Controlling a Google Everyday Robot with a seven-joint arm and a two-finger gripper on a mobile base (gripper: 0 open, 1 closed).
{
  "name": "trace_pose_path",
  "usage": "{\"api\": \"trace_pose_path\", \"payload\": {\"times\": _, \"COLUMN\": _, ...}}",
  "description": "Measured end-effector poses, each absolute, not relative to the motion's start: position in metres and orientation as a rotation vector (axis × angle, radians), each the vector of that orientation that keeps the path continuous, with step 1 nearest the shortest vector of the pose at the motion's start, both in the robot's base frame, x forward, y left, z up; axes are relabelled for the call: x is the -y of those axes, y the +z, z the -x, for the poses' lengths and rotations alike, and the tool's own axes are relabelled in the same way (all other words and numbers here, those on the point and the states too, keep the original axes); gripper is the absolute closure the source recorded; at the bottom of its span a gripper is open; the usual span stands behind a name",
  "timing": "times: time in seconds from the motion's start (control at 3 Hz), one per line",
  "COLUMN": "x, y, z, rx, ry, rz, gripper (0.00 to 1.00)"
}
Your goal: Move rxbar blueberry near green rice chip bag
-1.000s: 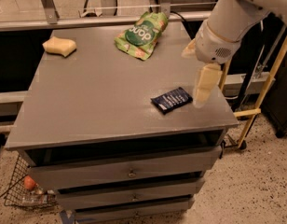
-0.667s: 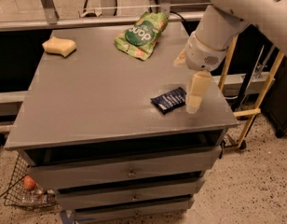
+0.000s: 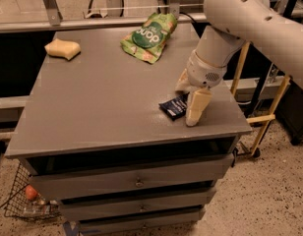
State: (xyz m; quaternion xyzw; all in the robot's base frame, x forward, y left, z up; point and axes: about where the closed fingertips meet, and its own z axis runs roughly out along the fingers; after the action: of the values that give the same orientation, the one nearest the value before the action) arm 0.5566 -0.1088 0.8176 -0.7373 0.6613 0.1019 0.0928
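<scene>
The rxbar blueberry (image 3: 171, 107) is a small dark navy wrapper lying flat near the right front of the grey table top (image 3: 102, 97). My gripper (image 3: 190, 95) is down at the bar's right end. One pale finger (image 3: 197, 108) is on the near side and the other (image 3: 183, 81) on the far side. The fingers stand apart and the bar's right end is hidden between them. The green rice chip bag (image 3: 147, 36), light green with a dark round logo, lies at the back middle of the table, well away from the bar.
A pale yellow sponge (image 3: 62, 48) lies at the back left corner. Drawers (image 3: 136, 181) sit below the table top. A metal rail (image 3: 92, 22) runs behind the table. A wire basket (image 3: 23, 200) rests on the floor at the left, and a wooden frame (image 3: 269, 107) stands at the right.
My arm has moved left and down, so the gripper has gone from just right of the bar to straddling its right end. The bar, bag and sponge have not moved.
</scene>
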Motion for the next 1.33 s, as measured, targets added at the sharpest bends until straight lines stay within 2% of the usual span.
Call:
{"api": "trace_pose_path", "payload": {"times": 1.0, "x": 0.111, "y": 0.828, "z": -0.557, "rx": -1.972, "ry": 0.32, "rz": 2.182, "gripper": 0.94}}
{"api": "trace_pose_path", "payload": {"times": 1.33, "x": 0.133, "y": 0.853, "z": -0.567, "rx": -1.973, "ry": 0.25, "rz": 2.097, "gripper": 1.0}}
